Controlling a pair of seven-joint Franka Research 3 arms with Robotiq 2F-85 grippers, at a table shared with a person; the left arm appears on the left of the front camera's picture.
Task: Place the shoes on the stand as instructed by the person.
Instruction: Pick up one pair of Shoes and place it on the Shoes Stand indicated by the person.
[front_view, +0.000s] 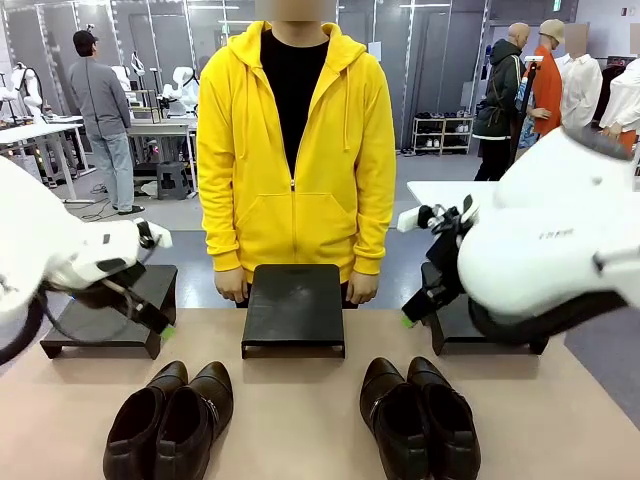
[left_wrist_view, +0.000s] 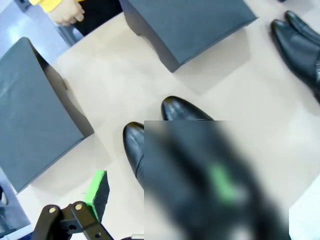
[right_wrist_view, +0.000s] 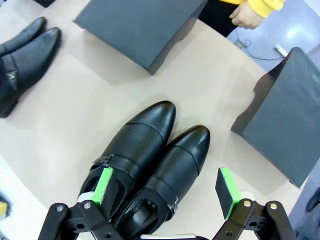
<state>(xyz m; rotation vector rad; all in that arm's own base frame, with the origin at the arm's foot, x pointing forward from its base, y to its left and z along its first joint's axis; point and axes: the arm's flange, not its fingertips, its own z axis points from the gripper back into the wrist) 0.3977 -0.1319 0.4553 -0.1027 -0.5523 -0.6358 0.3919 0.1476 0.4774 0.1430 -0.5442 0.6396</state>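
**A:** At 5 o'clock on the surface (front_view: 300, 425), close to the robot's edge, lies the black pair (front_view: 420, 415). The brown pair (front_view: 170, 420) lies at 7 o'clock.

**B:** And the stands?

**A:** Three stand along the far side: the left stand (front_view: 105, 305) at 10 o'clock, the middle stand (front_view: 293, 305) at 12 and the right stand (right_wrist_view: 285, 110) at 2. The person (front_view: 295, 150) is behind the middle one. The person's hands (front_view: 362, 288) hang low at the far edge, and I can't see them pointing at anything.

**B:** Which arm is nearer which pair?

**A:** Each hovers over the pair on its own side. The right fingers (right_wrist_view: 104, 184) are spread wide and empty above the heel end of the black pair. In the right wrist view those shoes run from heels at 7 o'clock to toes at 1 o'clock. One pad is over the collar of the 9 o'clock shoe, and the other is off the pair at 3 o'clock, over bare surface.

**B:** So the span crosses the long axis?

**A:** Yes, and that suits a pinch across the shoe. As I judge it, the span brackets one shoe rather than both.

**B:** And the left?

**A:** The left fingers (left_wrist_view: 98, 190) are released too and hold nothing. The brown toes point to about 11 o'clock just beyond them. The lower right of the left wrist view is blurred.
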